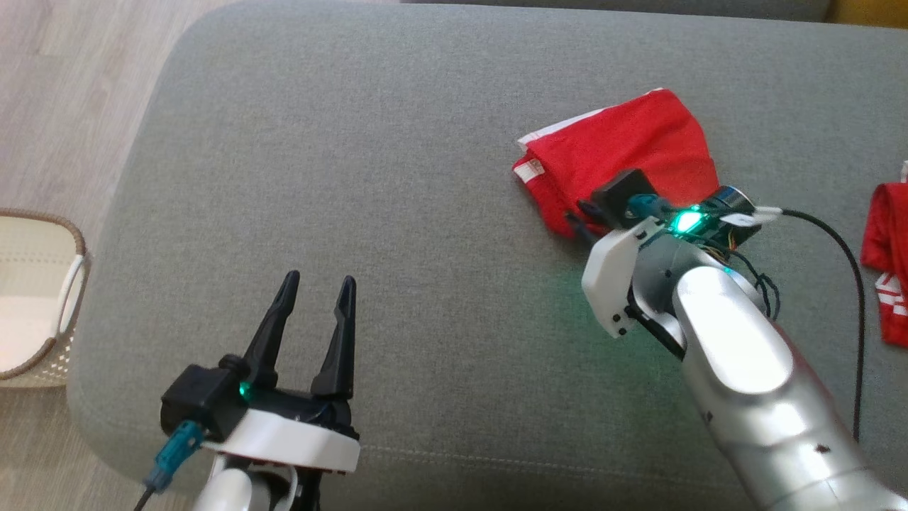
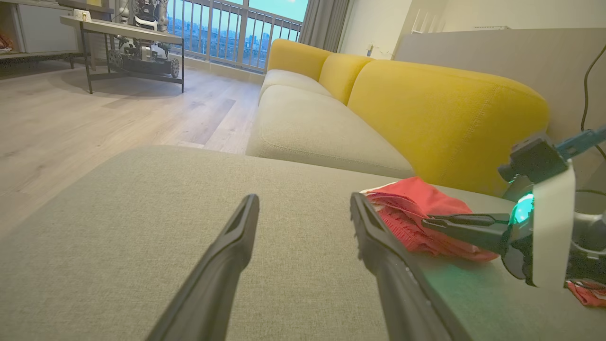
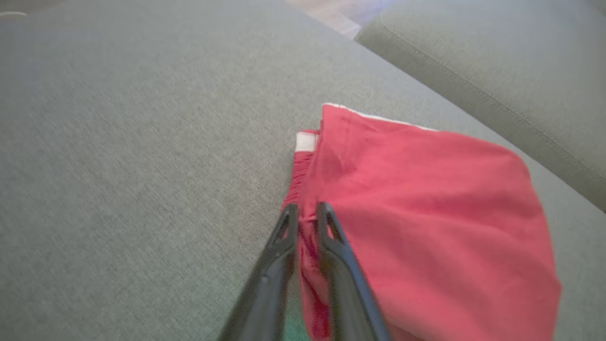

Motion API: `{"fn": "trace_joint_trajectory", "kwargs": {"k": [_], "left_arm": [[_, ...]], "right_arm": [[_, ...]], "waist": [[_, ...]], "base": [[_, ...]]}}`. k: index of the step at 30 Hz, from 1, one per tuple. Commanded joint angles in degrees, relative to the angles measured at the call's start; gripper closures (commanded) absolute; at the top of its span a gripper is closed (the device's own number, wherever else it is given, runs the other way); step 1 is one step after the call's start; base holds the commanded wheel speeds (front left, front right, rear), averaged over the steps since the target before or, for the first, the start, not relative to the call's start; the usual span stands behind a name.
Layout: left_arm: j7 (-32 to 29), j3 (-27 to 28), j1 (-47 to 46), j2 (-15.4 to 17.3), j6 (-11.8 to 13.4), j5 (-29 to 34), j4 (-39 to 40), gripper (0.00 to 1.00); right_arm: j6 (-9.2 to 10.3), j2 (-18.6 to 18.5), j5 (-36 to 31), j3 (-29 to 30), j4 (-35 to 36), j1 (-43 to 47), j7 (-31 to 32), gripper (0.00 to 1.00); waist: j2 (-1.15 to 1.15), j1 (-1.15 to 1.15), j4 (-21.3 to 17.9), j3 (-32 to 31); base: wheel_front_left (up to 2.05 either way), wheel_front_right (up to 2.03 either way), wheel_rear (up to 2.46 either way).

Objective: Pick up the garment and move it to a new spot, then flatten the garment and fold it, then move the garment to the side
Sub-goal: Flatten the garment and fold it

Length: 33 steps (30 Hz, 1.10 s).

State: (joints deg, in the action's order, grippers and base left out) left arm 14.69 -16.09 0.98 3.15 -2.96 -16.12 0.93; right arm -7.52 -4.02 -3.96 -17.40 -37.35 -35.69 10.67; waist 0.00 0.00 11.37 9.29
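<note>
The garment [image 1: 624, 149] is a red cloth with white trim, folded into a compact bundle on the grey cushion [image 1: 355, 177] at the right rear. My right gripper [image 1: 576, 216] is at the bundle's near left corner. In the right wrist view its fingers [image 3: 284, 237] stand almost together, with the edge of the garment [image 3: 426, 199] behind them. My left gripper [image 1: 319, 284] hovers open over bare cushion at the front left, well away from the cloth. From the left wrist view the garment [image 2: 416, 203] lies right of my left gripper [image 2: 303, 199].
Another red and white cloth [image 1: 887, 262] lies at the cushion's right edge. A black cable [image 1: 844, 255] trails from the right wrist. A woven basket [image 1: 42, 298] stands on the wooden floor to the left. A yellow sofa back [image 2: 426, 109] rises behind the cushion.
</note>
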Motion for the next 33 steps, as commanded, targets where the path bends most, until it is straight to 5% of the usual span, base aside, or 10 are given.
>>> {"fn": "trace_joint_trajectory", "kwargs": {"k": [1,7,15,24,33], "left_arm": [[0.3,1.6,-1.5,-0.2,0.2,0.7,2.3,0.0],[0.3,2.8,-1.3,-0.3,1.3,1.3,4.1,0.0],[0.3,6.7,-0.3,-0.3,6.8,1.7,7.5,0.0],[0.3,9.8,3.1,-0.3,9.9,4.6,8.6,0.0],[0.3,8.4,6.8,-0.3,11.5,6.8,8.9,0.0]], "right_arm": [[0.03,1.1,1.4,-0.3,4.8,-0.3,-1.0,0.0],[0.03,1.1,3.5,4.6,13.7,4.6,-6.4,0.0],[0.03,1.1,1.5,13.9,20.9,9.9,-15.8,0.0],[0.03,1.1,2.5,22.5,21.6,20.2,-24.2,0.0],[0.03,1.1,5.7,21.7,21.1,28.4,-25.6,0.0]], "waist": [[0.0,0.0,-0.2,-0.1],[0.0,0.0,-1.3,-0.9],[0.0,0.0,-3.8,-2.0],[0.0,0.0,-6.2,-4.7],[0.0,0.0,-5.9,-7.0]], "base": [[0.0,0.0,0.0],[0.0,0.0,0.0],[0.0,0.0,0.0],[0.0,0.0,0.0],[0.0,0.0,0.0]]}}
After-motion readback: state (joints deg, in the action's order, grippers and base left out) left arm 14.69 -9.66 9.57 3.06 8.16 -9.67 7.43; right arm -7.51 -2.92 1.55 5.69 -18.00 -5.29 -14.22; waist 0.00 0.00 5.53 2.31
